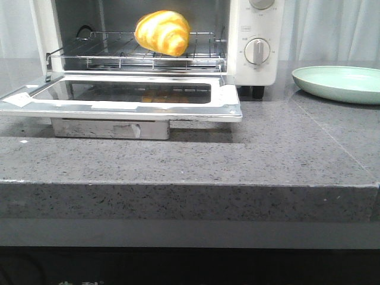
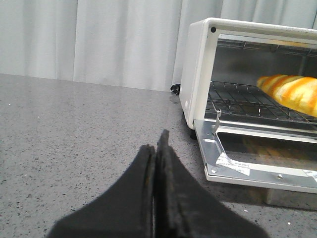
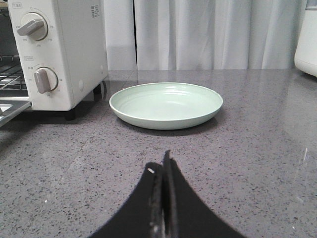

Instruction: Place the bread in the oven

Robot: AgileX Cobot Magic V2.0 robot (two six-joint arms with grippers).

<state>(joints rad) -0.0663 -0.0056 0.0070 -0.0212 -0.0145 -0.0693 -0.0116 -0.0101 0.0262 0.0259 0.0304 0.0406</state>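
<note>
The bread [image 1: 162, 32] is lying on the rack of the open oven [image 1: 256, 41], seemingly delivered, so the left gripper [image 2: 157, 148] and right gripper [image 3: 161, 171] are both resting clenched and empty above the counter.

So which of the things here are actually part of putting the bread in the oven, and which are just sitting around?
Part of the job:
- bread, lying on the oven's wire rack
- oven, door folded down open

Just lying about:
- pale green plate, nothing on it, on the counter beside the oven
</note>
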